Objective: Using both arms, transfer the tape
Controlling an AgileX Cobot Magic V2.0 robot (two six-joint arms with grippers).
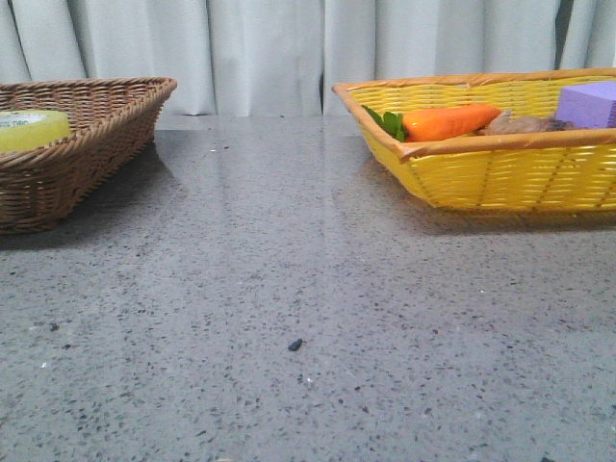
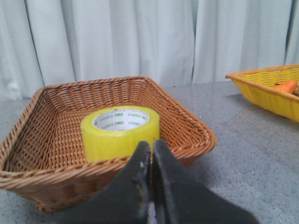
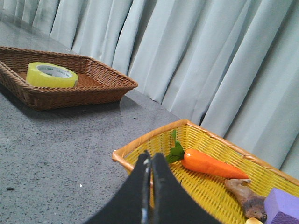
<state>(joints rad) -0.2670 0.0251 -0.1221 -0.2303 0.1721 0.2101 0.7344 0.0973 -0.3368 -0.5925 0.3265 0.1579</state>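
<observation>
The tape [image 2: 119,131], a wide yellow roll with a white core and green lettering, lies flat in the brown wicker basket [image 2: 187,123]. It also shows in the front view [image 1: 31,128] at the far left and in the right wrist view [image 3: 50,75]. My left gripper [image 2: 151,148] is shut and empty, just in front of the brown basket's near rim, short of the tape. My right gripper [image 3: 150,161] is shut and empty, over the near corner of the yellow basket [image 3: 140,142]. Neither gripper shows in the front view.
The yellow basket [image 1: 500,178] at the right holds an orange carrot toy [image 1: 448,122], a brown lump [image 1: 525,123] and a purple block [image 1: 589,103]. The brown basket [image 1: 106,130] stands at the left. Grey speckled table [image 1: 308,308] lies between them. White curtains hang behind.
</observation>
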